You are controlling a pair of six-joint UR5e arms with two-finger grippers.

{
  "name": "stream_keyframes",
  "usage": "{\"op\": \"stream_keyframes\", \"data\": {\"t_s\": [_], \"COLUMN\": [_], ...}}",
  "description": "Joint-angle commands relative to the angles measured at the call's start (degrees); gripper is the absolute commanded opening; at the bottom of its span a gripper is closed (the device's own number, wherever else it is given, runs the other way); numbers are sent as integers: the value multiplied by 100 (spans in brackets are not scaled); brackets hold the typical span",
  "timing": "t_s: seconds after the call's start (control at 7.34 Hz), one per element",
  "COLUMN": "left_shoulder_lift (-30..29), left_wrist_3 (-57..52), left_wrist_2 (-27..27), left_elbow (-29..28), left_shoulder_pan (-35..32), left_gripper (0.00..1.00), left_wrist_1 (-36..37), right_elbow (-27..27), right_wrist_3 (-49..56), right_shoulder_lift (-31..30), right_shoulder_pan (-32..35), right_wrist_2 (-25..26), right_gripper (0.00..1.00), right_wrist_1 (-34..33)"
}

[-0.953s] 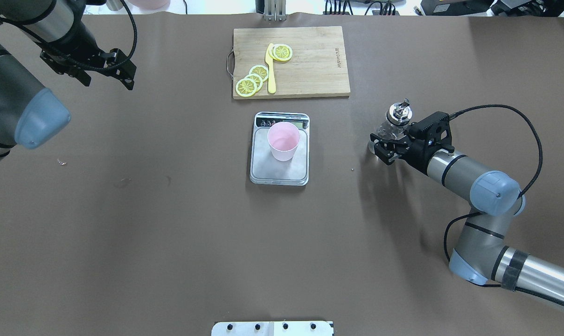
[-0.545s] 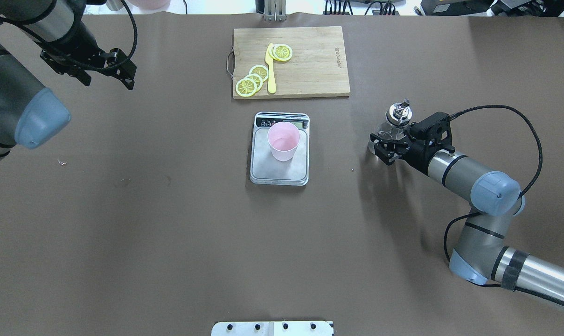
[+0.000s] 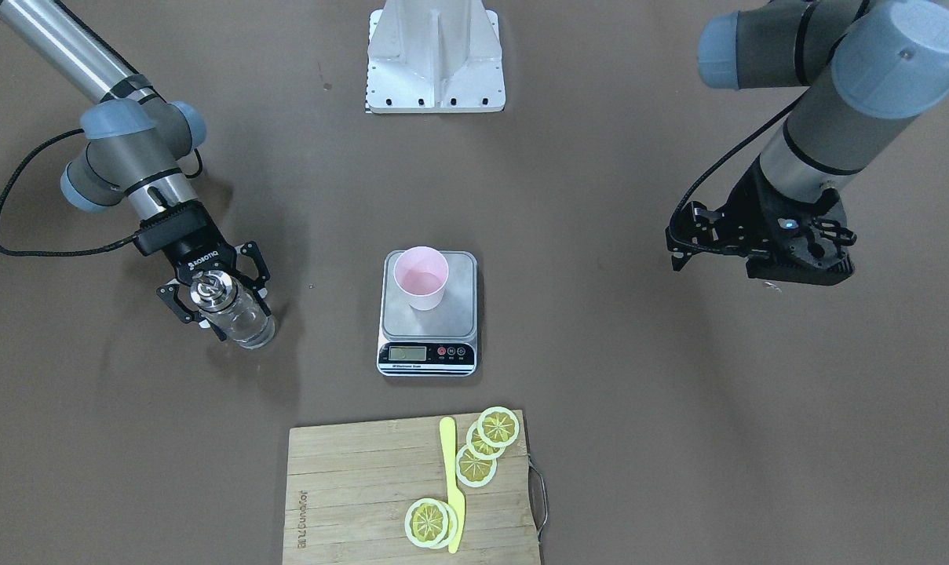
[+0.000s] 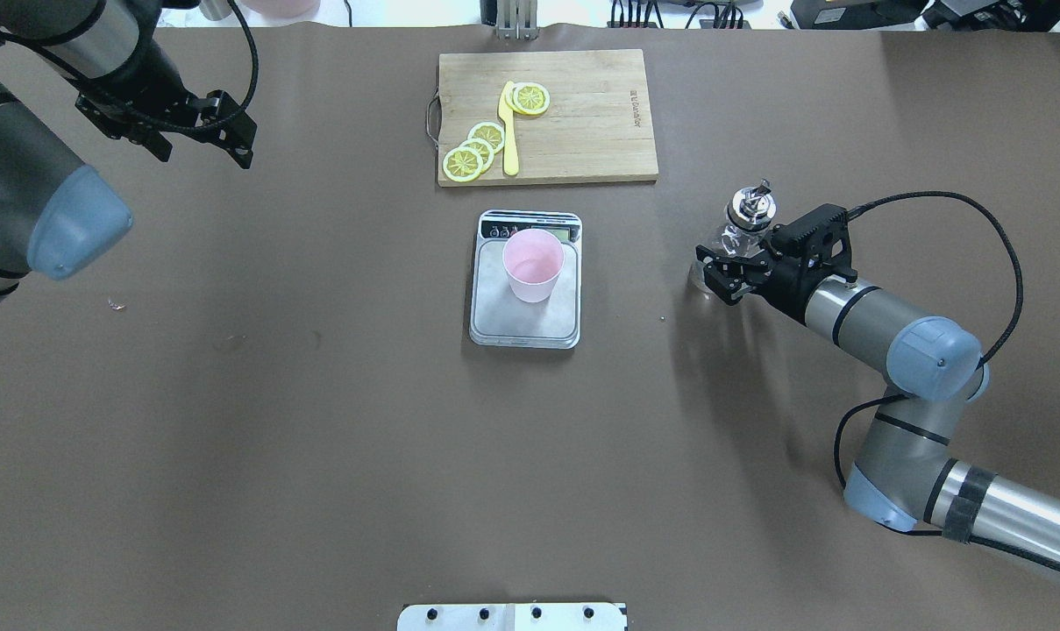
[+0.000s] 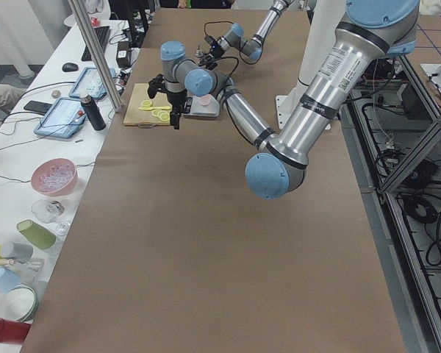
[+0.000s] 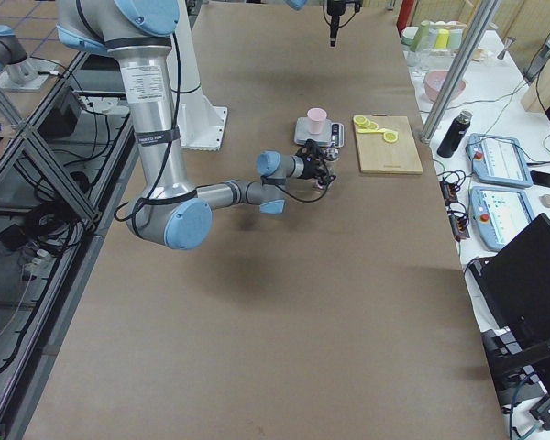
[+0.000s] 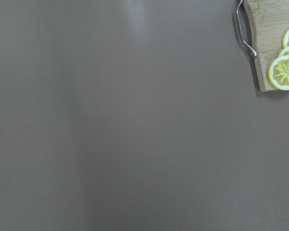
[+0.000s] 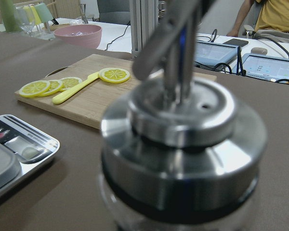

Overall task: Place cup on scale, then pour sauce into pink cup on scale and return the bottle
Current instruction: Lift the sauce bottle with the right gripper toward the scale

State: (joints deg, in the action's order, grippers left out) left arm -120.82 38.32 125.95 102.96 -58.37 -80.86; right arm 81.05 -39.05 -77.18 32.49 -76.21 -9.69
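Our right gripper (image 4: 718, 276) comes in low and nearly level over the tabletop, and its two black fingers are clamped on the glass body of the small clear bottle with the shiny silver pourer cap (image 3: 237, 315). The bottle stands upright between them. In the right wrist view its metal cap fills most of the picture, close and blurred. We cannot tell whether the bottle's base touches the brown paper-covered tabletop (image 4: 319, 438) or hangs just above it.

Further in, toward the middle of the tabletop and well apart from the bottle, lies the flat rectangular kitchen scale with the grey steel platform (image 3: 460, 302). Its black display strip faces away from us. The small pale-pink tapered cup (image 3: 421, 278) stands upright on that platform, inside its edges, with its mouth open upward.

Beyond the scale lies a light wooden cutting board with a metal handle (image 3: 356, 486). It carries several yellow lemon slices (image 3: 498, 426) and a yellow plastic knife (image 3: 450, 486) laid between them.

Far over on our left side, our left gripper (image 4: 242, 140) hangs above bare tabletop with its fingers apart and nothing between them, well apart from the scale, the cup and the bottle. Its wrist view shows mostly brown surface, with a corner of the board and its slices.
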Motion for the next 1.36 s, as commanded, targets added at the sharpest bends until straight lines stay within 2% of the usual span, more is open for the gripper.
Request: {"op": "stream_keyframes", "data": {"t_s": [0.0,0.14,0.27,0.41,0.54,0.95,1.09,1.23], "left_shoulder_lift": [6,6,6,6,6,15,15,15], "left_wrist_3": [0,0,0,0,0,-9,0,-9], "left_wrist_2": [0,0,0,0,0,0,0,9], "left_elbow": [5,5,-4,-4,-4,-13,-13,-13], "left_shoulder_pan": [-8,-8,-8,-8,-8,-8,-8,-8], "left_gripper": [97,98,97,97,97,97,97,97], "left_wrist_1": [0,0,0,0,0,-9,-9,-9], "right_elbow": [575,788,799,807,929,2183,2475,2747], "right_wrist_3": [55,64,64,81,273,1196,1555,1941], "right_shoulder_lift": [-33,-60,-77,-78,-78,-174,-192,-192], "right_shoulder_pan": [152,161,162,196,266,346,346,337], "right_wrist_2": [-278,-306,-307,-307,-315,-298,-202,130], "right_gripper": [25,27,9,0,0,0,0,0], "right_wrist_1": [-766,-980,-1017,-1148,-1419,-3471,-4061,-4746]}}
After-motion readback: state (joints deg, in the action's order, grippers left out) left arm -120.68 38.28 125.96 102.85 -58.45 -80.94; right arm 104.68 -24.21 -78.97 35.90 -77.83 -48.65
